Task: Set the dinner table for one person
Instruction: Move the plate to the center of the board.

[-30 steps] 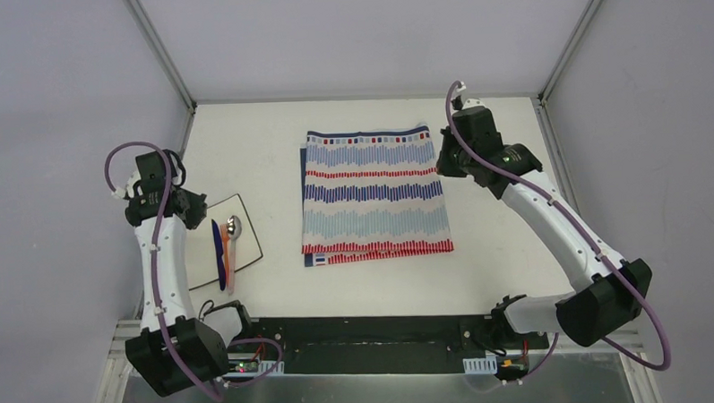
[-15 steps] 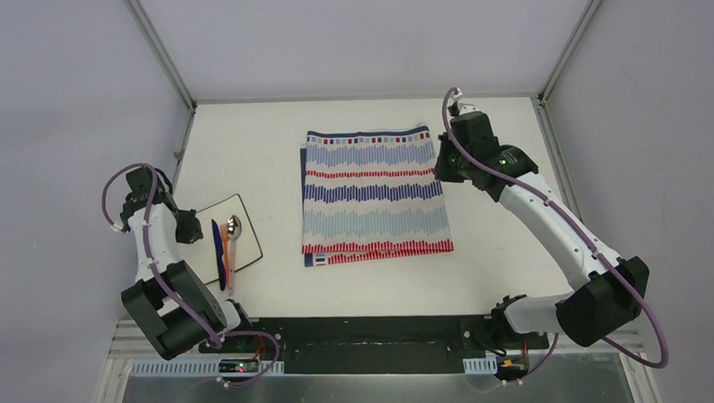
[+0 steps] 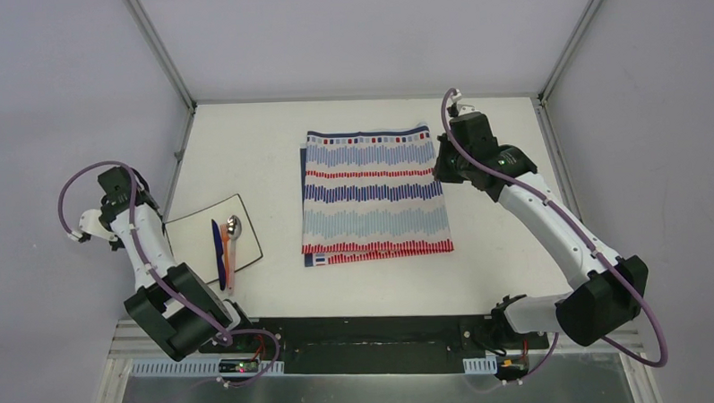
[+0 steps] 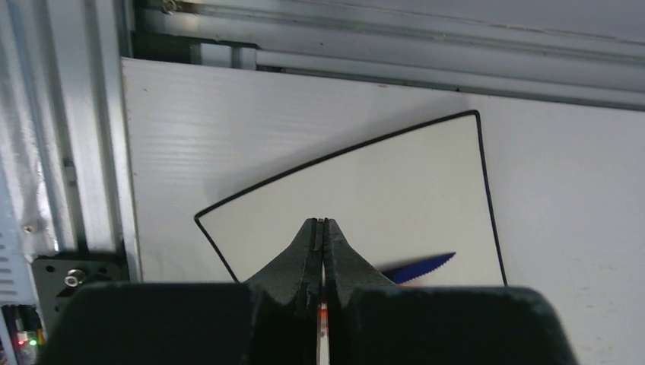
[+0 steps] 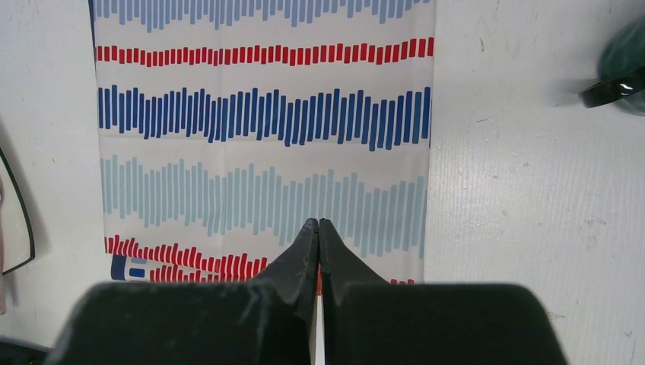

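The dinner table (image 3: 244, 152) is a matte white top with grey rails. On its middle lies a striped red, blue and white cloth (image 3: 376, 194), flat. A white square plate (image 3: 194, 247) with a black rim sits at the near left. A blue knife (image 3: 218, 251), an orange-handled utensil (image 3: 229, 260) and a silver spoon (image 3: 234, 226) lie on its right side. My left gripper (image 4: 320, 222) hangs shut and empty by the plate's left edge. My right gripper (image 5: 319, 220) is shut and empty over the cloth's (image 5: 258, 122) right part.
Grey rails (image 4: 380, 46) run along the table's left edge, close to the plate. A black mounting bar (image 3: 367, 340) with wiring spans the near edge between the arm bases. The right arm (image 3: 551, 222) reaches diagonally over the table's right side.
The left arm has swung outward to the left, away from the plate, and its elbow has moved forward, away from the near edge. The right arm has barely moved.
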Tool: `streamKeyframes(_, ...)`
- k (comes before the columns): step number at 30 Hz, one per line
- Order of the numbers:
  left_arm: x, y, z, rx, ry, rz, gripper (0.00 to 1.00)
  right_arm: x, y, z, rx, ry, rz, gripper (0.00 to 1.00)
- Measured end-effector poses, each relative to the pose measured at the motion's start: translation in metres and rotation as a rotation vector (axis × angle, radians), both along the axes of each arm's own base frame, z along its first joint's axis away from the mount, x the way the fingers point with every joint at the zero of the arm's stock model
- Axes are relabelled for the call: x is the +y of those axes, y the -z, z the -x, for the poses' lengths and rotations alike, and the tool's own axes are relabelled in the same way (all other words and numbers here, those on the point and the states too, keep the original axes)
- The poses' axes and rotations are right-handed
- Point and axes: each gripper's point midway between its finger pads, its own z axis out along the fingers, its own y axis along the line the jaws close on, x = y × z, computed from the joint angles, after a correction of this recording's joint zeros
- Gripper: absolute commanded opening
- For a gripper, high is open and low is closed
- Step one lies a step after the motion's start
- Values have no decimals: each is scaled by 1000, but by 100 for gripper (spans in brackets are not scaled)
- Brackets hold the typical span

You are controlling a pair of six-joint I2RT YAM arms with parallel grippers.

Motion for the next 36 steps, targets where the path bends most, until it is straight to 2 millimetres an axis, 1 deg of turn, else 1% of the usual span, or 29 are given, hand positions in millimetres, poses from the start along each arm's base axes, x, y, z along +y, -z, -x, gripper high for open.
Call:
streamKeyframes(4, 10, -3, 14, 75, -22, -58, 0, 0, 0, 0, 2, 0, -1, 0)
streamKeyframes(8, 15, 2, 24, 143, -40, -73, 0, 3, 4, 0, 17, -8, -6, 0)
streamKeyframes(11, 15, 16, 25, 192, -34, -40, 0, 6, 9, 0, 35, -15, -10, 0)
streamKeyframes(18, 11, 68, 28, 377, 11, 73, 0, 10, 12, 1, 52, -30, -23, 0)
streamKeyframes(21, 11, 79, 33, 450, 27, 83, 0, 11, 12, 2, 53, -34, -26, 0)
streamKeyframes(24, 13, 80, 36, 493, 29, 66, 0, 12, 12, 2, 54, -37, -29, 0)
streamKeyframes(31, 31, 62, 38, 565, -1, -19, 0, 12, 12, 3, 57, -40, -33, 0)
streamKeyframes(34, 34, 65, 40, 616, 2, -28, 0, 12, 12, 3, 57, -40, -33, 0)
streamKeyframes(36, 32, 74, 39, 652, 18, -15, 0, 12, 12, 3, 57, -39, -34, 0)
